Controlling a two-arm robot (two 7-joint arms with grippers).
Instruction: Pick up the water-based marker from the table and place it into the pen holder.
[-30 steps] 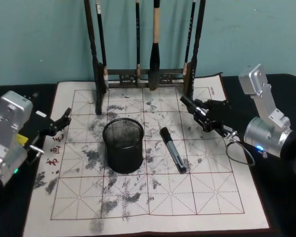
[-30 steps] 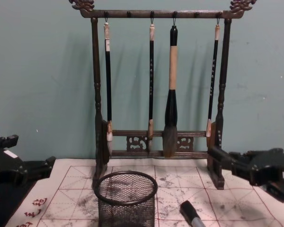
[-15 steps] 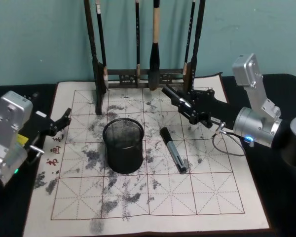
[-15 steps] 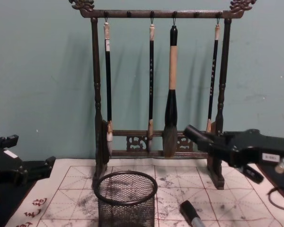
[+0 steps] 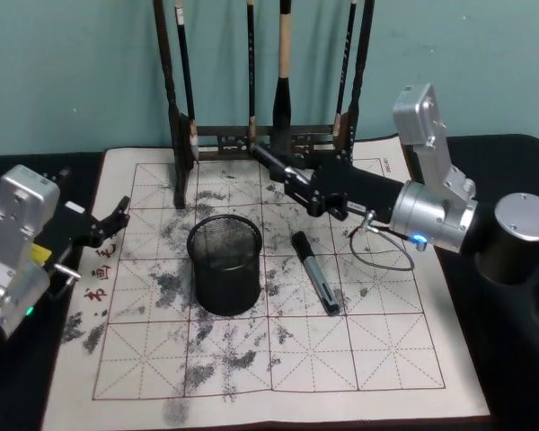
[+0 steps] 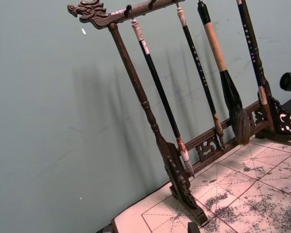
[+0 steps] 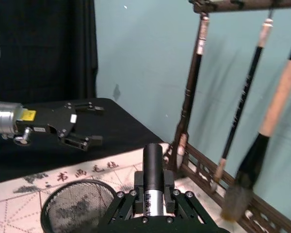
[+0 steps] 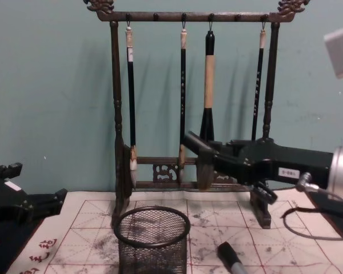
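Holding a black-capped marker (image 5: 271, 163) clamped tight, the right pincer (image 5: 298, 186) hangs above the mat (image 5: 377, 341) behind the pen holder (image 5: 225, 269) — high enough, seemingly, to clear its rim — left pincer (image 5: 115, 218) parked agape.

I count 4 brushes (image 8: 208, 80) on 1 brush rack (image 8: 117, 114), upper ctr. 1 pen holder (image 5: 225, 278), mid-frame; 1 mat (image 5: 386, 359); marker (image 5: 314, 271) x2: 1 flat on mat, 1 in my right end effector (image 5: 304, 190). W/ left end effector (image 5: 115, 223), that's 2.

Wire-mesh pen holder (image 5: 225, 265) (matt black); paper mat (image 5: 341, 359).
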